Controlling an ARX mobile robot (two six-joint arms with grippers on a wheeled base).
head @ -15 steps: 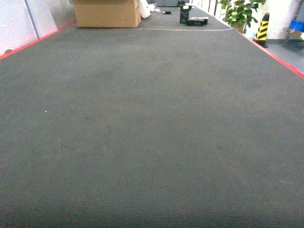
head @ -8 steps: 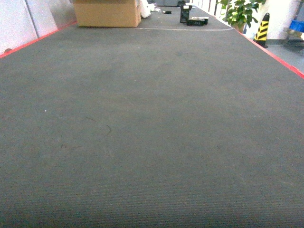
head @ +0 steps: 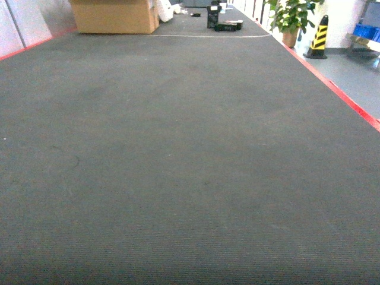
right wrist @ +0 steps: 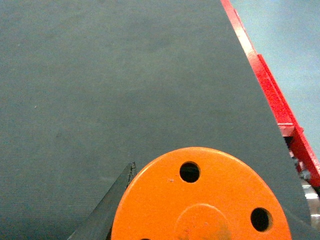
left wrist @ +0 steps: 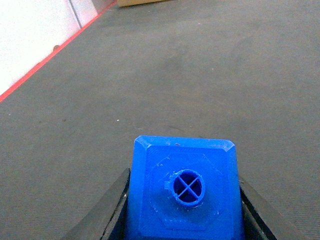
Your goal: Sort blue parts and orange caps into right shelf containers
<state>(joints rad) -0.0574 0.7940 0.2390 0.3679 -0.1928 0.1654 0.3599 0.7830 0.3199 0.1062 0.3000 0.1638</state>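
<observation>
In the left wrist view a blue part (left wrist: 184, 192) fills the bottom. Its top face with the round stud points at the camera. My left gripper (left wrist: 184, 202) is shut on it, with a dark finger (left wrist: 112, 210) pressed to each side. In the right wrist view an orange cap (right wrist: 202, 200) shows its flat top with small holes. My right gripper (right wrist: 205, 212) is shut on it, and the right finger shows only partly. A bit of a blue container (head: 369, 31) on a rack shows at the far right of the head view. Neither gripper is in the head view.
Dark grey carpet (head: 178, 148) runs ahead, edged by a red strip (head: 332, 86) on the right. Far off stand a cardboard box (head: 110, 15), small black items (head: 219, 22), a potted plant (head: 291, 15) and a yellow-black cone (head: 320, 35).
The whole head view has slid to the left: the box, the cone and the marks on the carpet all sit further left than before.
</observation>
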